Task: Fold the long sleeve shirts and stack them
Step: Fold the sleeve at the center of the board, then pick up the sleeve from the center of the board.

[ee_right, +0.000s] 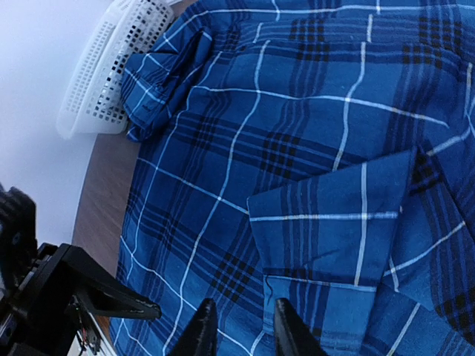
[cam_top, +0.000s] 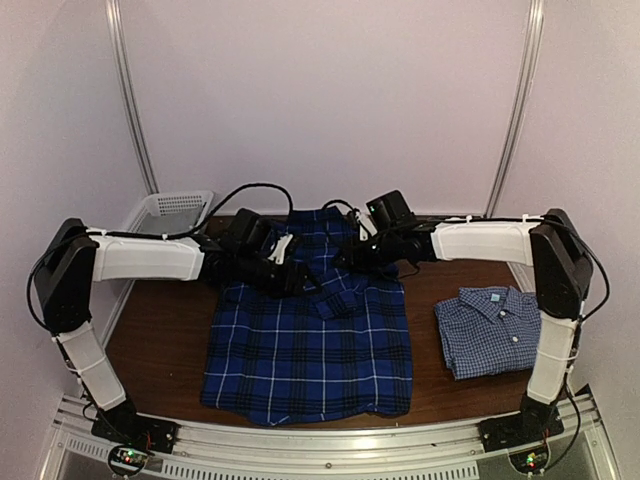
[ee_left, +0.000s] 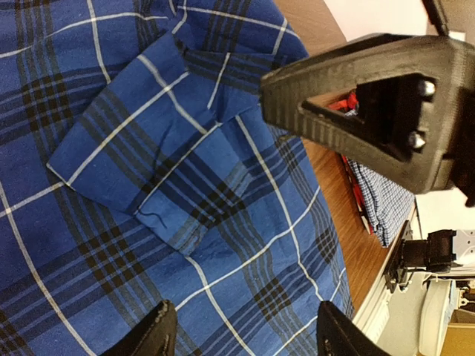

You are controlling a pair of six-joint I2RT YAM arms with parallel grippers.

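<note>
The dark blue plaid shirt (cam_top: 310,345) lies spread flat in the middle of the table, with a sleeve (cam_top: 340,292) folded in across its chest. The paler small-check shirt (cam_top: 490,330) lies folded at the right. My left gripper (cam_top: 298,278) hovers over the plaid's upper chest. In the left wrist view this gripper (ee_left: 245,337) is open wide above the plaid shirt (ee_left: 111,245), holding nothing. My right gripper (cam_top: 346,262) faces it from the right. In the right wrist view it (ee_right: 241,330) stands slightly open just above the folded sleeve cuff (ee_right: 334,245), with no cloth between the tips.
A white mesh basket (cam_top: 176,206) sits at the back left corner, its rim (ee_right: 104,67) beside the plaid's collar end. Brown tabletop (cam_top: 160,330) shows on both sides of the plaid. A metal rail (cam_top: 330,440) runs along the near edge.
</note>
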